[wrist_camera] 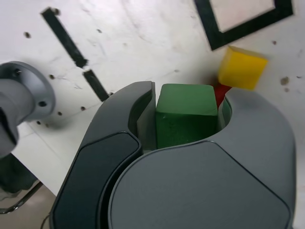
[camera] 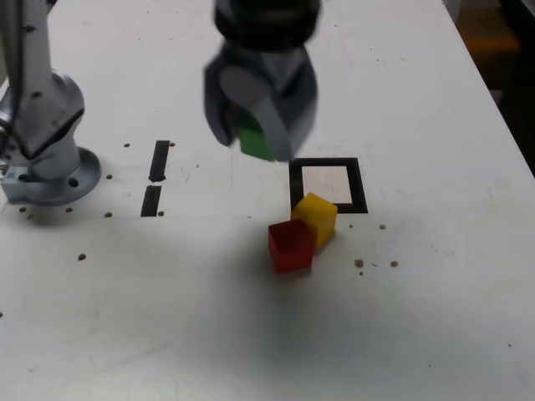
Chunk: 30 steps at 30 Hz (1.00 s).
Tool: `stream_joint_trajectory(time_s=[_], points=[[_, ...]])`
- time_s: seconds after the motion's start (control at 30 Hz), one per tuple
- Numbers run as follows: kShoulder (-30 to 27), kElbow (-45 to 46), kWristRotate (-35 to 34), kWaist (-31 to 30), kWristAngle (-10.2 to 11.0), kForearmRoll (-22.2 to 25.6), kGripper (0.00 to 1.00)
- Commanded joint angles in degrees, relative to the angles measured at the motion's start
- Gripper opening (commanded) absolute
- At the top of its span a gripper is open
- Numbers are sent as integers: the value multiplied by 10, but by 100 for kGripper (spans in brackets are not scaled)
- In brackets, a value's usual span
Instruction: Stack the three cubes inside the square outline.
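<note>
My gripper [camera: 261, 125] is shut on the green cube [camera: 253, 142] and holds it in the air, above the table and toward the exterior view's left of the square outline [camera: 362, 185]. In the wrist view the green cube [wrist_camera: 186, 114] sits squarely between the two grey jaws of the gripper [wrist_camera: 187, 101]. The yellow cube [camera: 314, 217] rests on the table just in front of the outline, overlapping its near edge. The red cube [camera: 291, 245] touches the yellow one's near left corner. The wrist view shows the yellow cube [wrist_camera: 242, 68], a sliver of red cube [wrist_camera: 220, 93] and the outline [wrist_camera: 248, 28].
The arm's grey base [camera: 50, 150] stands at the exterior view's left. Two short black strips [camera: 159, 160] [camera: 151, 200] lie between the base and the outline. Small dark specks dot the white table [camera: 418, 334]. The table's right edge runs past a dark area.
</note>
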Motion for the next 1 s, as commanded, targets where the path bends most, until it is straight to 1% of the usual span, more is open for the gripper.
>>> stream_joint_trajectory(time_s=[0.0,0.07,0.13,0.2,0.23,0.33,0.47,0.57,0.6,0.73,0.83,0.87,0.9,0.97], points=[[-19,30,-6,10,8,-5,27],[-46,73,-12,27,15,-20,27],[-81,135,-11,57,20,-49,27],[-98,187,3,88,17,-86,27],[-98,198,8,94,14,-97,27],[-86,218,20,103,0,-130,27],[-59,239,23,98,-26,-175,27],[-33,263,24,86,-47,-225,27],[-20,277,24,81,-55,-254,26],[-9,302,26,78,-59,-287,26],[-10,305,26,78,-59,-291,27],[-10,305,26,78,-59,-291,29],[-10,306,26,78,-60,-291,34],[-10,307,27,78,-62,-289,50]])
